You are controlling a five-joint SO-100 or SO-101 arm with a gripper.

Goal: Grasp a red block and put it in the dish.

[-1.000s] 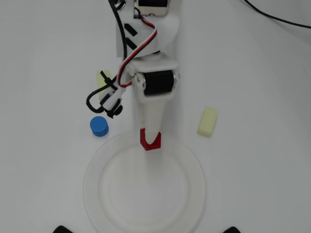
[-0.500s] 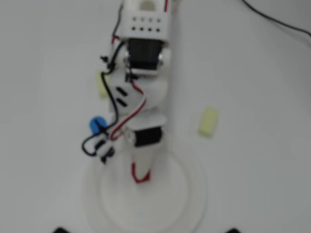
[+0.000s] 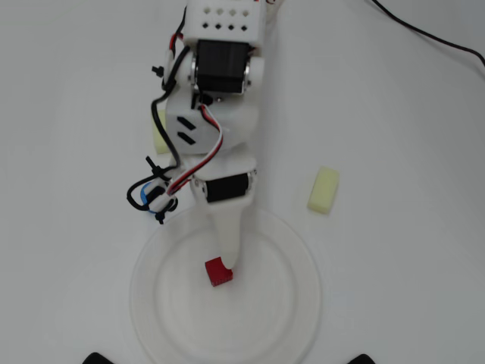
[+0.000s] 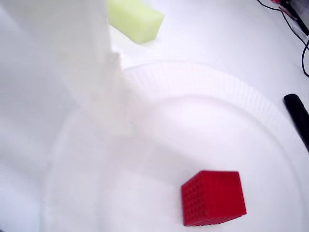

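The red block [image 3: 217, 273] [image 4: 213, 197] lies flat on the floor of the dish [image 3: 299, 296] [image 4: 231, 92], a round white paper plate with a ribbed rim, a little left of its middle in the overhead view. My gripper [image 3: 228, 260] reaches over the dish from above, its white tip just over the block's upper right corner. In the wrist view one white finger [image 4: 104, 82] stands to the left, apart from the block, and nothing is gripped. The gripper is open.
A pale yellow block [image 3: 323, 189] [image 4: 135, 19] lies right of the arm, outside the dish. Another yellow block [image 3: 158, 133] and the blue cylinder [image 3: 139, 194] are half hidden beside the arm's cables on the left. A black cable [image 3: 424, 30] crosses the top right.
The arm has stretched forward and down over the dish. The red block, held at the dish's far rim a second ago, now lies loose inside it.
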